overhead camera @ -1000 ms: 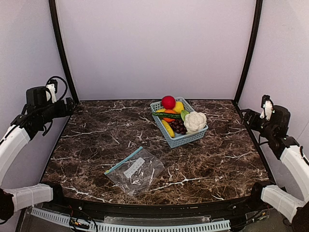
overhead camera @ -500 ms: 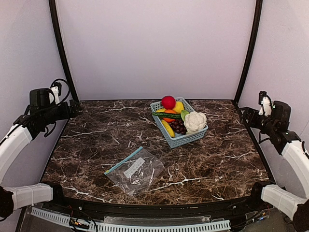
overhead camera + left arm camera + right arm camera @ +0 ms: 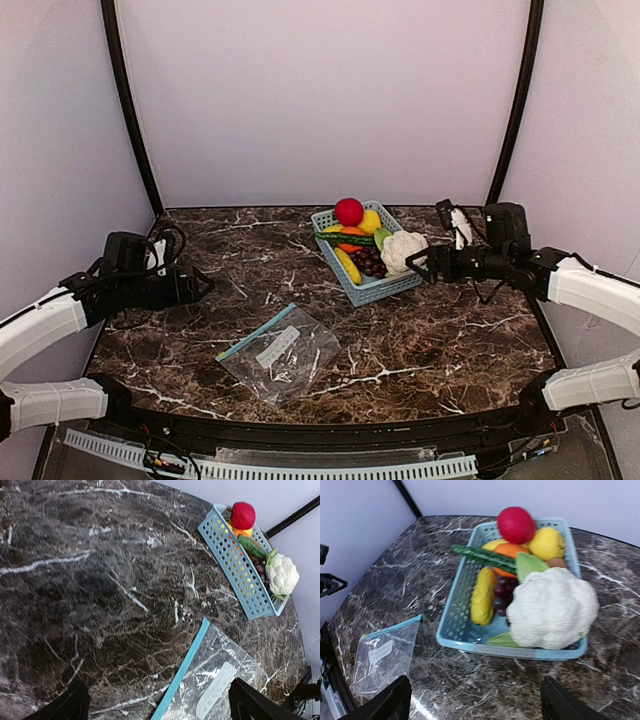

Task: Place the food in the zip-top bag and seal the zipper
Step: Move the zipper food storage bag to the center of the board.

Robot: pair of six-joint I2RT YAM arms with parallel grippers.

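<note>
Cauliflower (image 3: 404,250) and banana (image 3: 347,265) lie in the basket (image 3: 385,290), behind and right of the zip-top bag (image 3: 285,355).

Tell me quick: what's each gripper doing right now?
Left gripper: open, holding nothing.
Right gripper: open, holding nothing.

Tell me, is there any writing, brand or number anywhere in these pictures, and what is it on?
No text can be read.
The white label patch on the zip-top bag may carry print, but it is too small and blurred to read.
Nothing else visibly bears writing.
</note>
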